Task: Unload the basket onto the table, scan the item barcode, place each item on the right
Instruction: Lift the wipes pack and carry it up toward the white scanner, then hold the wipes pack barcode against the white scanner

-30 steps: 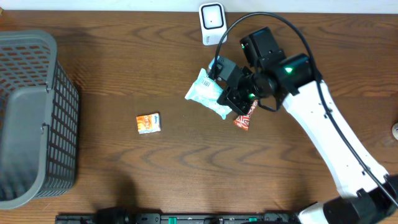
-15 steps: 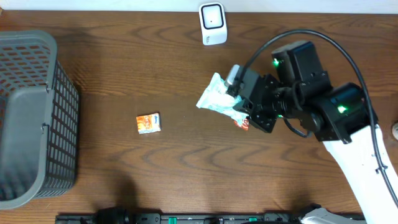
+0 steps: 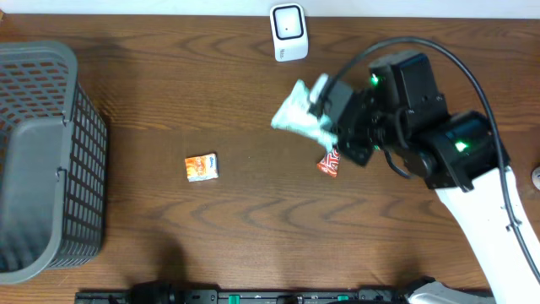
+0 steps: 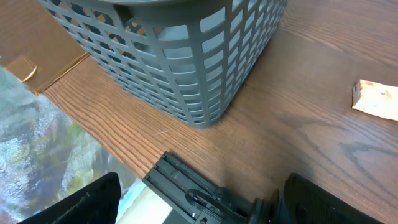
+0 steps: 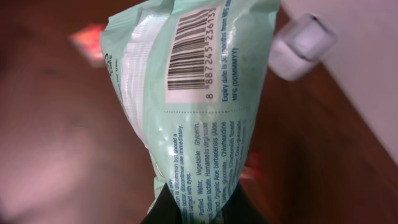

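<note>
My right gripper (image 3: 327, 120) is shut on one end of a mint-green wipes packet (image 3: 298, 112), which hangs in the air right of the table's centre. In the right wrist view the packet (image 5: 193, 106) fills the frame above the gripper (image 5: 196, 210). Its barcode (image 5: 191, 51) faces the camera. The white scanner (image 3: 288, 32) stands at the table's back edge; it shows blurred in the right wrist view as the scanner (image 5: 303, 45), beyond the packet's upper right. My left gripper (image 4: 199, 211) is open and holds nothing, high over the table's front edge.
A red sachet (image 3: 329, 163) lies on the table under the right arm. A small orange packet (image 3: 202, 167) lies left of centre, seen too as the orange packet (image 4: 376, 99). A grey mesh basket (image 3: 42, 160) fills the left side, close to the left gripper as the basket (image 4: 174, 62).
The right arm swung right and lifted the green packet off the table beside the red sachet; the packet now sits slightly higher and nearer the scanner. Left arm unchanged.
</note>
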{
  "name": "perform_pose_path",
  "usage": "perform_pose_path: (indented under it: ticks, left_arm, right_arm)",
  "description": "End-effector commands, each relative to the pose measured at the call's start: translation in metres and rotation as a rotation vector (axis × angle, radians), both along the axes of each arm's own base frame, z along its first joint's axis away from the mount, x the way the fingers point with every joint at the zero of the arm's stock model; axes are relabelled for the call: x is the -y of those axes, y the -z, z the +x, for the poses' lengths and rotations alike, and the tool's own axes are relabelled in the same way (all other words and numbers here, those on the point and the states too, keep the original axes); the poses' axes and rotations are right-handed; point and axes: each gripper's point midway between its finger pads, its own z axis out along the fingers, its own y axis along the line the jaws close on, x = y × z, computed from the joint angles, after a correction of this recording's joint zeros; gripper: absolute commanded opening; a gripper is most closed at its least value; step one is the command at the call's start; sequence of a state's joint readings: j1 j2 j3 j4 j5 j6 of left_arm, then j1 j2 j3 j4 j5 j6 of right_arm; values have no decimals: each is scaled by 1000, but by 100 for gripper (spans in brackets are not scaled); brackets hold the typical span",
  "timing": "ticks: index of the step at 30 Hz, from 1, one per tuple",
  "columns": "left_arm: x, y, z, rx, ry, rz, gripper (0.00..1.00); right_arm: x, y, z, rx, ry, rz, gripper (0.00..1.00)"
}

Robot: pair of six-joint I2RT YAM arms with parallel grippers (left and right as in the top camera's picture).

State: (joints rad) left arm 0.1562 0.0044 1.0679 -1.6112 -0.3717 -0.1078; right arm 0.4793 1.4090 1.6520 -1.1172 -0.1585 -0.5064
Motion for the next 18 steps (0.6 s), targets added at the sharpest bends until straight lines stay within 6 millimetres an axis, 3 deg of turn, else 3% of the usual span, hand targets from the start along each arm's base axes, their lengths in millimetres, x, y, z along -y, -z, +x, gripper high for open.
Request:
perform_pose_path:
  ticks: [1, 7, 12, 18]
  left_arm:
    - [0, 13, -12, -78, -10, -6, 84]
    - [0, 13, -12, -78, -10, -6, 84]
    - [0, 13, -12, -78, -10, -6, 84]
    - [0, 13, -12, -78, -10, -6, 84]
  right_arm:
    - [27, 30, 47, 24, 254, -159, 1]
    - [57, 66, 123, 200, 521, -456, 1]
    - [48, 76, 172, 398, 578, -631, 1]
    - [46, 74, 226, 636, 614, -938, 1]
